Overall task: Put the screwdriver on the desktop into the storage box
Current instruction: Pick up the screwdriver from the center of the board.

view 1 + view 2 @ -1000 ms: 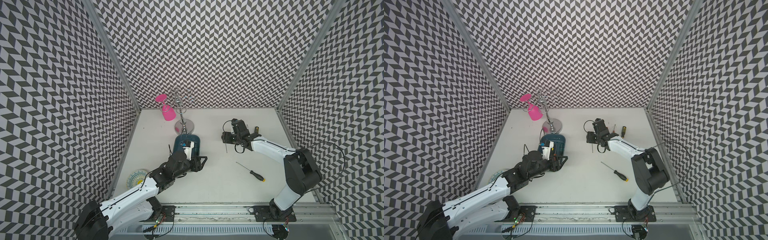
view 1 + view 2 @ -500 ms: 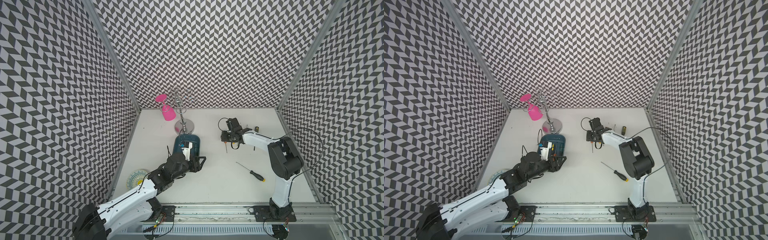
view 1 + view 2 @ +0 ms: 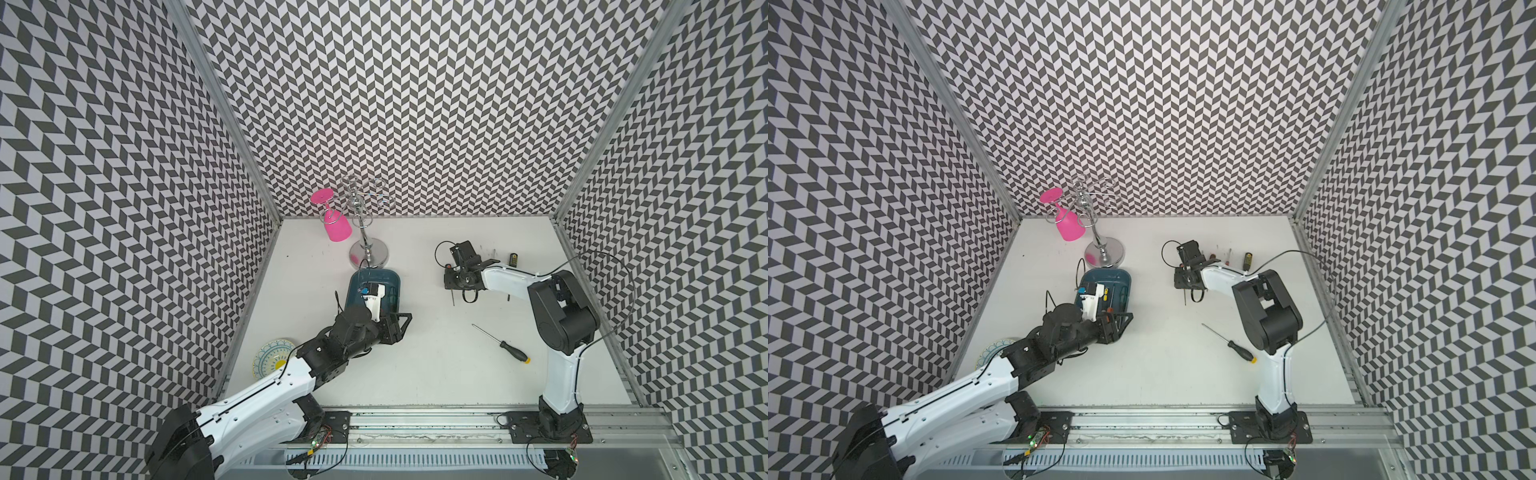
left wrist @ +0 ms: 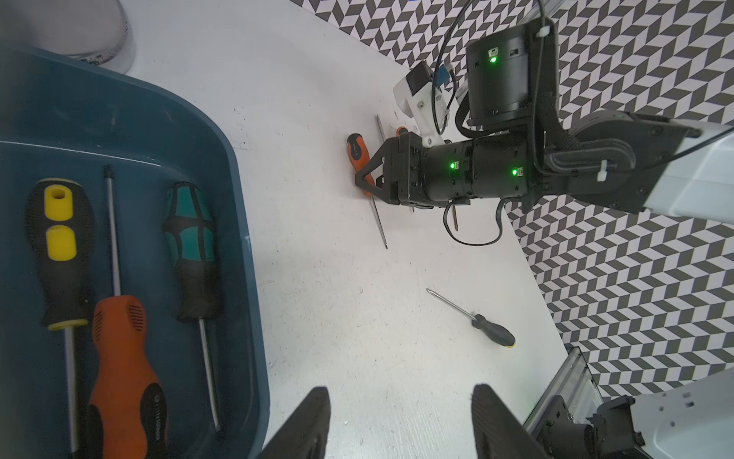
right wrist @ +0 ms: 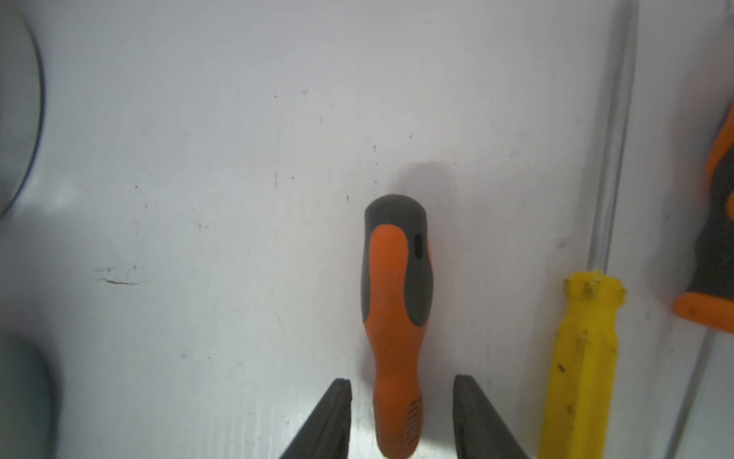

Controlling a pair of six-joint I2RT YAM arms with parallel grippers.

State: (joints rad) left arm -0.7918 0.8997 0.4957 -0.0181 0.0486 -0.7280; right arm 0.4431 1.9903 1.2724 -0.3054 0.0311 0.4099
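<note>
- Our black right gripper [image 5: 401,381] has moved in, right of centre in both top views, over the orange-and-grey-handled screwdriver [image 5: 397,286].
- Jaws narrowed, gaps remain: we grasp nothing yet.

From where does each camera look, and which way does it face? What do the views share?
Top views: high above the front rail, looking down on the desktop; the left arm and right arm show almost whole.
Left wrist: on the left arm beside the storage box, facing across the desktop to the right arm; its own open jaws show.
Right wrist: low over the desktop, facing an orange-handled screwdriver that lies between its own jaws.
Shared: the left wrist and both top views show the black-handled screwdriver.
</note>
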